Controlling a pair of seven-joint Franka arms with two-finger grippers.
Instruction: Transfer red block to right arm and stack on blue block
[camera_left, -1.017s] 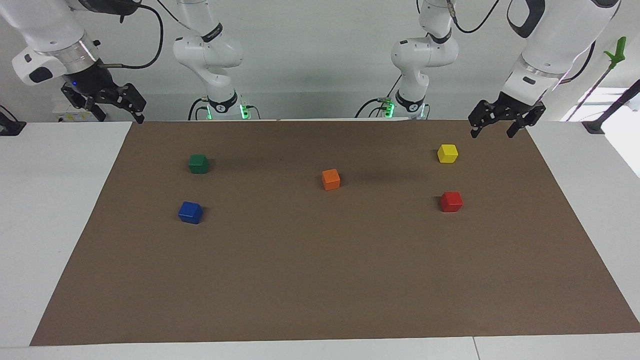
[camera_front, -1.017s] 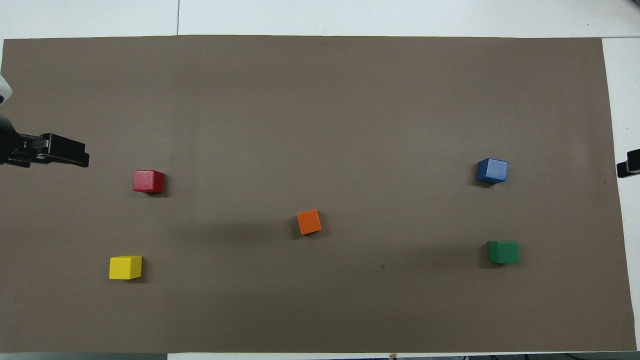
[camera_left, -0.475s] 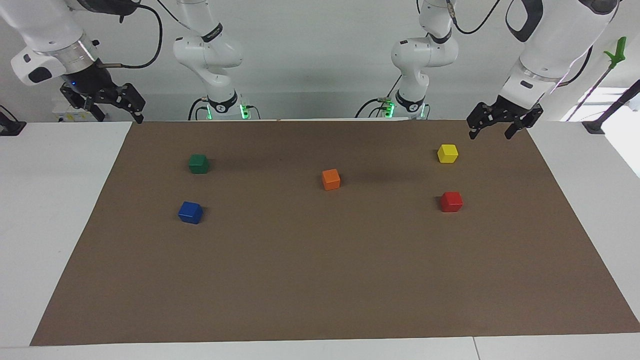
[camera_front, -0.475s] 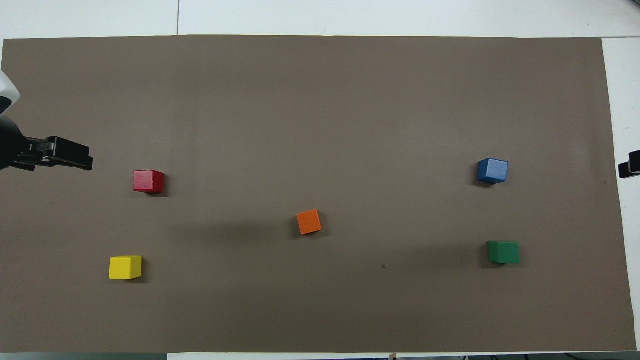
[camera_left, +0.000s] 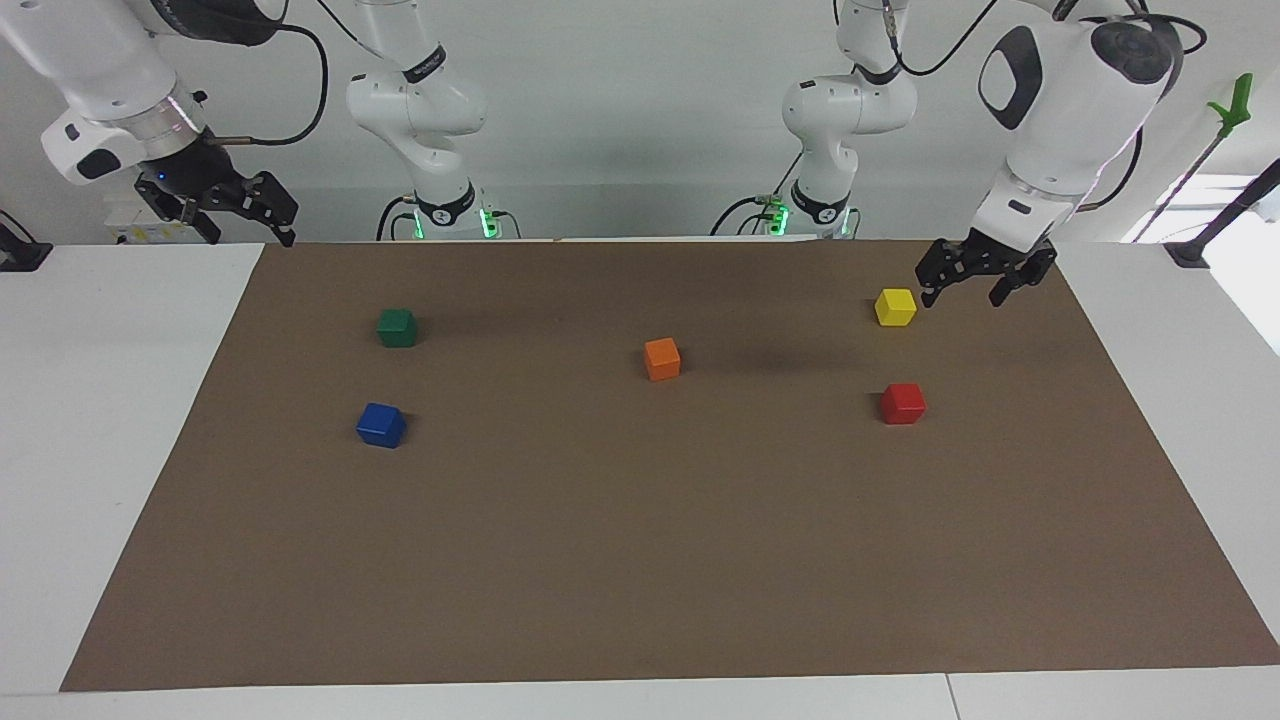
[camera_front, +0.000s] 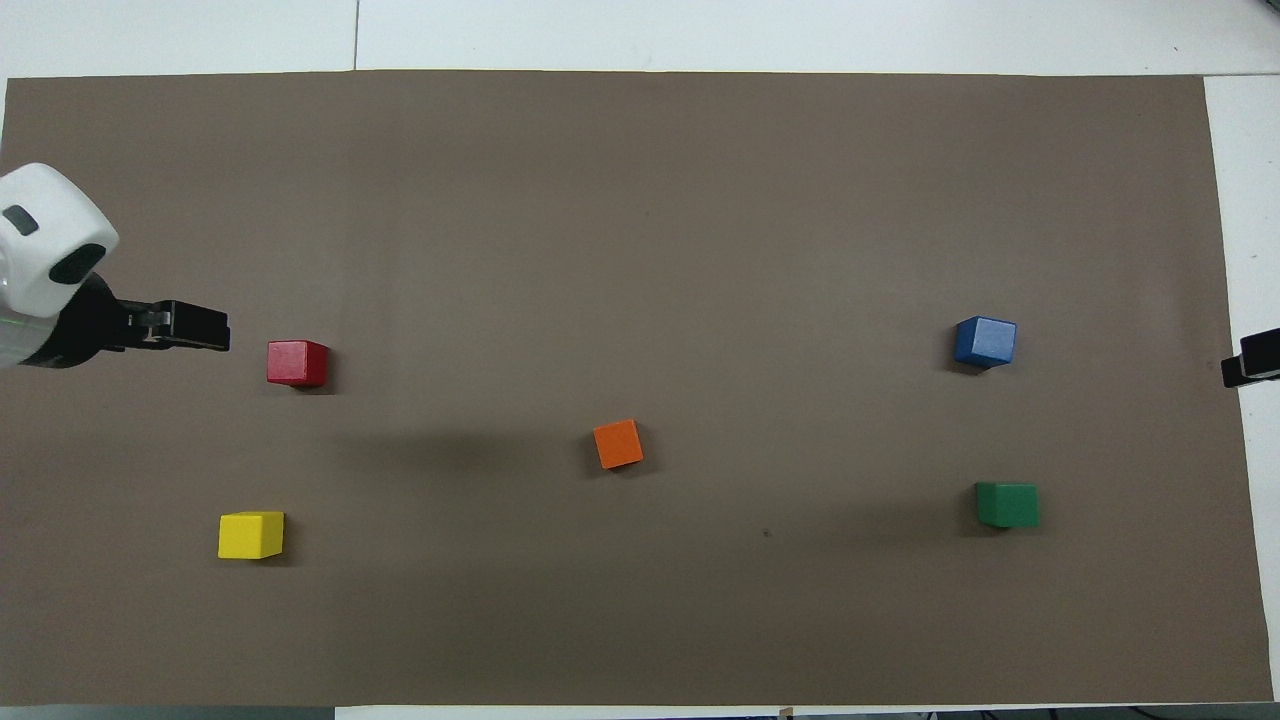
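Cubes lie untouched on the brown paper mat (camera_left: 640, 560) covering the white table (camera_left: 110, 450). Lowest in the facing view, at left of centre, sits the small deep blue matte cube, the blue block (camera_left: 381, 425). Slightly higher, in the right half of the frame, rests the small bright red matte cube, the red block (camera_left: 903, 403), flat on the mat with nothing touching it. Higher up come an orange cube (camera_left: 662, 358) near mid-frame, a dark green cube (camera_left: 397, 327) above the blue block, and a yellow cube (camera_left: 895, 306) above the red block.

At the upper right, the left gripper (camera_left: 962, 290) has dropped and swung inward over the last second. It now hangs high above the mat, nearer the red block, with its fingers spread wide and nothing between them. From overhead it has slid from the frame's left edge to just short of the red block. I judge this the opening approach to the pickup, with the handover and the stacking both ahead.

At the upper left, the right gripper (camera_left: 250, 222) waits high up by the middle of the mat's short edge, wide open and empty.
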